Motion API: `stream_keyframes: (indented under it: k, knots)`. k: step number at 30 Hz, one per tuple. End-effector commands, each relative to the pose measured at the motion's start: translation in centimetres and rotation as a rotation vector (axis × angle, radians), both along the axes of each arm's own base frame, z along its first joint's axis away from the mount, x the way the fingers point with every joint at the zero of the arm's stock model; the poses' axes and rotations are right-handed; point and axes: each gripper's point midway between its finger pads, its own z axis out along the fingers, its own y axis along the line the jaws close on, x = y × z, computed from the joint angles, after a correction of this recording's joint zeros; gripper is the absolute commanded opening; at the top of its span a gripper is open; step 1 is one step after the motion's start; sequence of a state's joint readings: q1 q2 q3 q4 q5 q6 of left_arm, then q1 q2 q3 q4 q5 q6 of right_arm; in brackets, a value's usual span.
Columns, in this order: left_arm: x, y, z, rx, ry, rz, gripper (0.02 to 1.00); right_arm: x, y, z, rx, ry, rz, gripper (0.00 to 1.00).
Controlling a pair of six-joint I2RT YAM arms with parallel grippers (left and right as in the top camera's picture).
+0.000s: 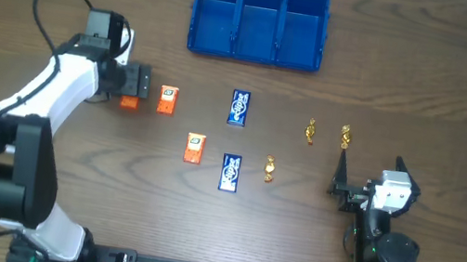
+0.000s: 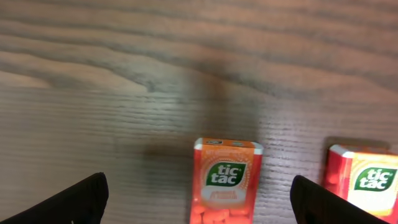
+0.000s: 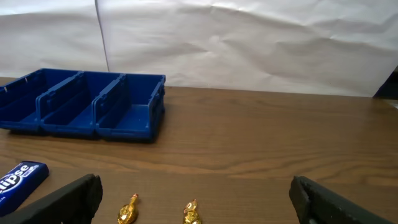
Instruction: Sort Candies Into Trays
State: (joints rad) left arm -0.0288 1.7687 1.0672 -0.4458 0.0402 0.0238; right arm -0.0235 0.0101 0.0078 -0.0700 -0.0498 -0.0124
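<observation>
A blue three-compartment tray point(image 1: 256, 45) point(image 3: 134, 124) stands at the back centre. On the table lie orange candy boxes point(image 1: 168, 99) point(image 1: 195, 148), two blue packs point(image 1: 238, 107) point(image 1: 230, 171) and three gold-wrapped candies point(image 1: 311, 130) point(image 1: 345, 135) point(image 1: 270, 168). My left gripper point(image 1: 132, 89) point(image 2: 199, 214) is open low over a third orange box point(image 1: 129, 102) point(image 2: 224, 183), which lies between its fingers; another orange box point(image 2: 367, 186) lies beside it. My right gripper point(image 1: 366, 185) point(image 3: 199, 214) is open near the front right, facing two gold candies point(image 3: 127, 211) point(image 3: 191, 213) and a blue pack point(image 3: 18, 180).
Bare wooden table surrounds the candies, with free room at the far right and far left. A white cloth wall point(image 3: 249, 43) rises behind the table. The left arm's black cable point(image 1: 47, 3) loops at the left.
</observation>
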Motion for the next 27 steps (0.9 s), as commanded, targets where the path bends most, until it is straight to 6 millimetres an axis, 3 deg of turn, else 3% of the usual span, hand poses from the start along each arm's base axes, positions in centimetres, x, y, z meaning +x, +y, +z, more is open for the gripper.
stream_keyframes:
  k: [1,15,27]
  knots:
    - [0.0,-0.7,-0.8,-0.018,0.030,-0.065,0.941,0.0,-0.1,0.0,-0.015,0.000,0.000,1.000]
    - [-0.8,-1.8,-2.7,-0.023,0.088,-0.120,0.864,0.0,-0.1,0.0,-0.015,0.000,0.000,0.998]
    - [-0.8,-1.7,-3.6,-0.017,0.102,-0.118,0.568,0.0,-0.1,0.0,-0.015,0.000,0.000,1.000]
